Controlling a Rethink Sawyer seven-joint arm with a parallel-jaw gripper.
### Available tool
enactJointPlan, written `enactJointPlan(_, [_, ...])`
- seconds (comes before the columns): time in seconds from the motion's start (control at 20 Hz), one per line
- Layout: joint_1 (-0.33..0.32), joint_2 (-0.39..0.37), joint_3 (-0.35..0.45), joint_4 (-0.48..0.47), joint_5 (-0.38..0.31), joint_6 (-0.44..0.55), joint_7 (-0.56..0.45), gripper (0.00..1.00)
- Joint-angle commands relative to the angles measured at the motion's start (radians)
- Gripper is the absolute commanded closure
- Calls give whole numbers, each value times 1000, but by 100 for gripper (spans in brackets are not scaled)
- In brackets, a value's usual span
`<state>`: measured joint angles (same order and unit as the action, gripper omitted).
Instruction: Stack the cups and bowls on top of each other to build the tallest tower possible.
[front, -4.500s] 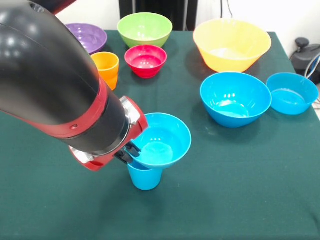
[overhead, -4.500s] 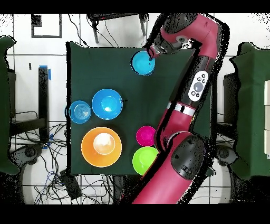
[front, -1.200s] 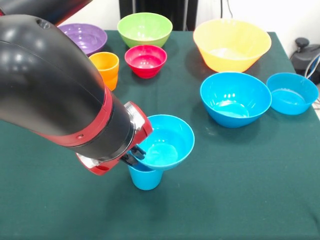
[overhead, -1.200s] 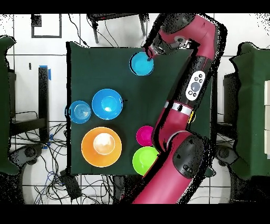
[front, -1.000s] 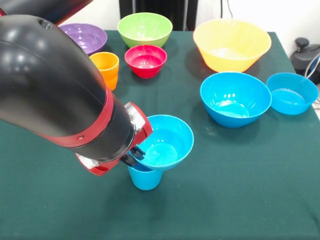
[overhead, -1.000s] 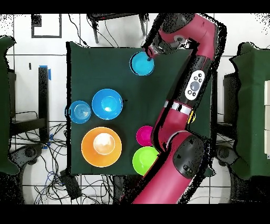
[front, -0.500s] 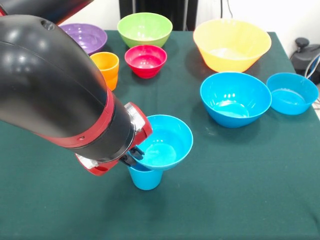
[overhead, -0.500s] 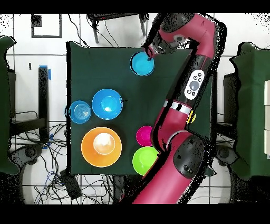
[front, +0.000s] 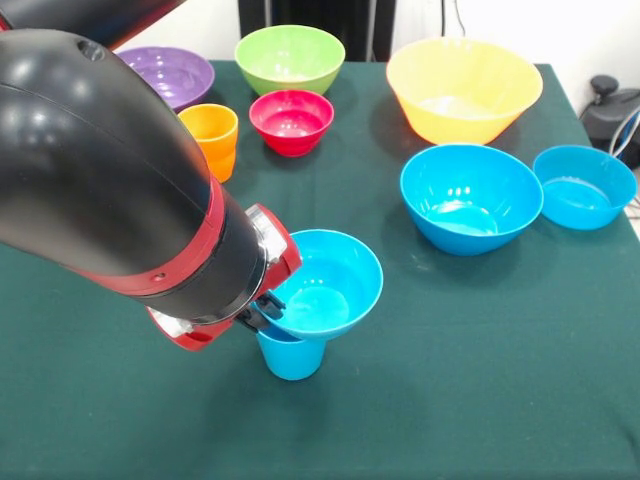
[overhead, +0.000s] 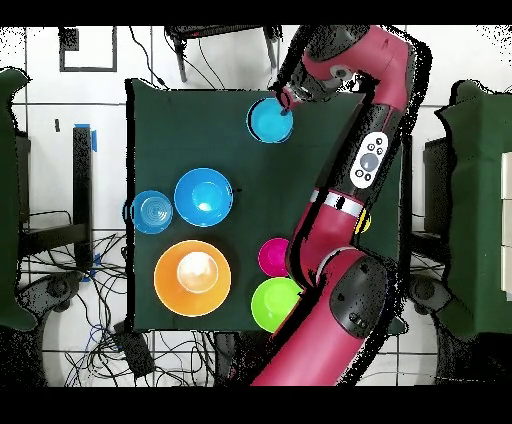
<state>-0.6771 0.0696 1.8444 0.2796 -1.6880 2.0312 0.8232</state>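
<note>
Blue cup stands upright on the green desk w/ a blue bowl held over it, tilted a bit; in the overhead view the bowl hides the cup. Hand is at the bowl's rim on the arm side, dark fingers touching the rim just above the cup; it's clenched on the rim. Arm fills the left of the front view. Rest of the pieces well apart from these two: orange cup beside a red bowl; purple bowl and green bowl behind them; big yellow-orange bowl; large blue bowl w/ a smaller blue bowl just beside it — all upright, none stacked.
</note>
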Motion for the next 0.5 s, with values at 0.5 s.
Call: enactJointPlan(0.5, [-2,-14,-14,-82,-150,98,-298,100])
